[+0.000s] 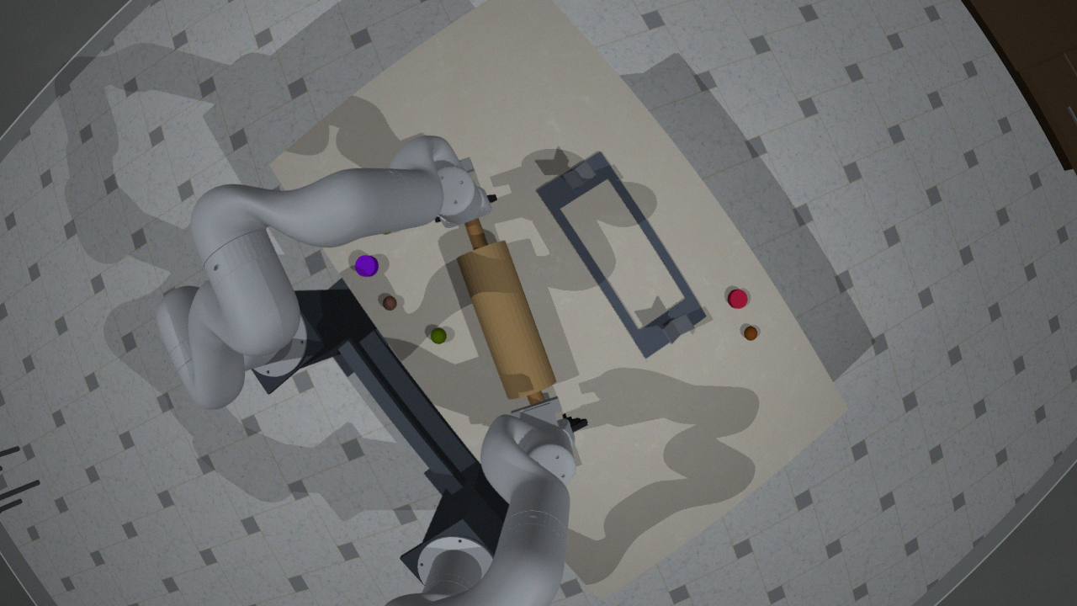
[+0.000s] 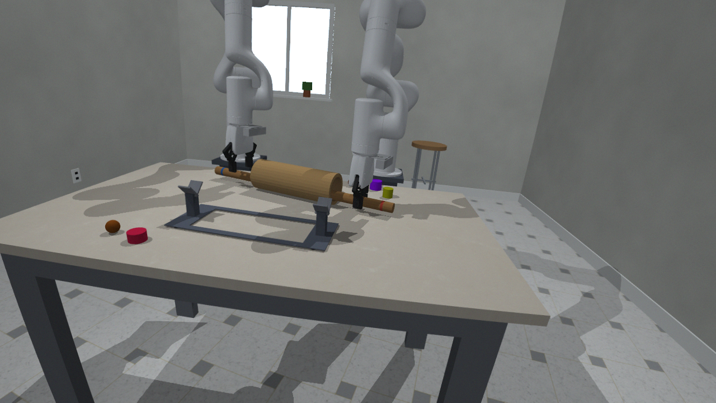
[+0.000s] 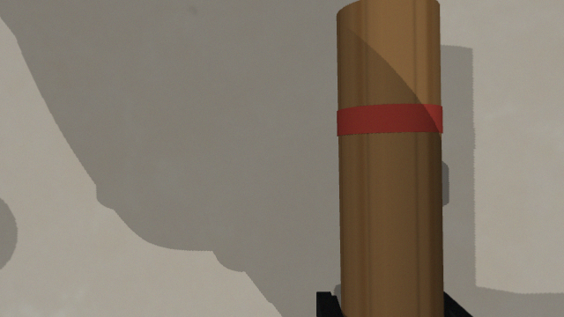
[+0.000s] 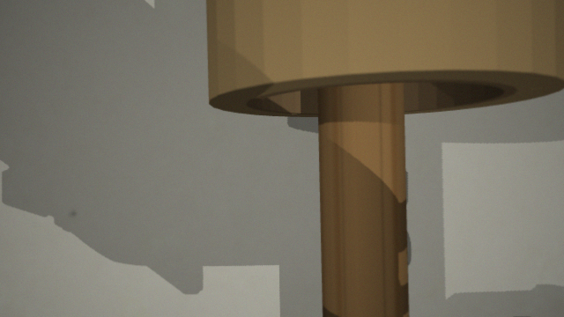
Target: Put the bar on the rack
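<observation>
The table (image 1: 519, 75) (image 2: 400, 265) carries everything here. On it stands the rack (image 1: 557, 194) (image 2: 250, 236), with both cradles (image 1: 580, 177) (image 1: 677, 326) (image 2: 192, 187) (image 2: 323, 205) unfilled. The roll (image 1: 506, 320) (image 2: 296, 181) (image 4: 383, 40) lies beside the rack, on the arms' side, slightly askew to it. Through it runs the bar (image 1: 475, 233) (image 2: 370, 201) (image 3: 389, 220) (image 4: 363, 198), sticking out at both ends, low over the table and off the rack.

The left gripper (image 1: 465, 209) (image 2: 358, 201) (image 3: 392, 308) is clenched on the bar, a finger against either side, between the roll and the red band (image 2: 382, 205) (image 3: 389, 120). The right gripper (image 1: 548, 425) (image 2: 240, 167) is released, fingers spread and pointing down at the bar between the roll and the blue band (image 2: 222, 171). Whether its tips reach past the bar's sides, I cannot tell; its own wrist view leaves them out.

The smaller pieces are a red disc (image 1: 737, 298) (image 2: 136, 235) and an orange ball (image 1: 750, 332) (image 2: 112, 226) near each other past the rack, and, on the arms' side, a purple disc (image 1: 366, 265) (image 2: 375, 184), a yellow cylinder (image 2: 387, 192), a green ball (image 1: 437, 335) and a brown ball (image 1: 389, 303).
</observation>
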Controlling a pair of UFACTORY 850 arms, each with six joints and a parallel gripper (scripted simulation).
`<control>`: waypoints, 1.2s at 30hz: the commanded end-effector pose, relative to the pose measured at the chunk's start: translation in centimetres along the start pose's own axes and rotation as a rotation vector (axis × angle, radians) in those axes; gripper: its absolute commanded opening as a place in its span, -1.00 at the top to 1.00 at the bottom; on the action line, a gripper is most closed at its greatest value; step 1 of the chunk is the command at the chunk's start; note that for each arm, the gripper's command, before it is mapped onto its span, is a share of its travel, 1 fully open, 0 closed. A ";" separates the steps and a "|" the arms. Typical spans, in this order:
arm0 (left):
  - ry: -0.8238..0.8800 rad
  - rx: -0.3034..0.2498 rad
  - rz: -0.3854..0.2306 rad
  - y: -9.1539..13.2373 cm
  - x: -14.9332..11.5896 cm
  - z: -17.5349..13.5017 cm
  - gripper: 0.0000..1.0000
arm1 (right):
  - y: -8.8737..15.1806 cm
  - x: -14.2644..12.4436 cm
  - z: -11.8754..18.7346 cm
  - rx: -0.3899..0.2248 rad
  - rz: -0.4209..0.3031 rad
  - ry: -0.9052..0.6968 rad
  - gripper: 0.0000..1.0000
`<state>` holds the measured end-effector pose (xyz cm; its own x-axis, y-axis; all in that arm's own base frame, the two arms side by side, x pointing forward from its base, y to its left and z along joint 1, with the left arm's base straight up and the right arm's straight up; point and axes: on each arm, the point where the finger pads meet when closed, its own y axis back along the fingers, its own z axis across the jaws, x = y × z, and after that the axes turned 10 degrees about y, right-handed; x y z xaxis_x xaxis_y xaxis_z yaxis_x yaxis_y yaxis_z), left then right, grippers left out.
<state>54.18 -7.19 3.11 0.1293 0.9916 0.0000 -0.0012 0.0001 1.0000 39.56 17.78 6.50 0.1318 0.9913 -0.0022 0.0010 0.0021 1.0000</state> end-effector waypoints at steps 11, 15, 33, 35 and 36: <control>0.007 -0.013 0.000 0.1 0.0 0.4 0.75 | -3.3 0.1 0.3 -0.012 0.006 0.011 -0.89; 0.007 -0.013 0.000 0.1 0.0 0.4 0.75 | -3.2 0.1 0.3 -0.013 0.007 0.011 0.75; 0.007 -0.013 0.000 0.1 0.0 0.4 0.75 | -3.3 0.1 0.3 -0.013 0.007 0.012 0.75; 0.007 -0.012 0.000 0.1 0.0 0.4 0.75 | -3.3 0.1 0.3 -0.013 0.007 0.012 0.75; 0.007 -0.012 0.000 0.1 0.0 0.4 0.75 | -3.3 0.1 0.3 -0.013 0.007 0.012 0.75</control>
<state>54.20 -7.19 3.12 0.1293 0.9916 0.0000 -0.0015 0.0002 1.0000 39.52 17.72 3.18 0.1195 0.9928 -0.0026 -0.0004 0.0027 1.0000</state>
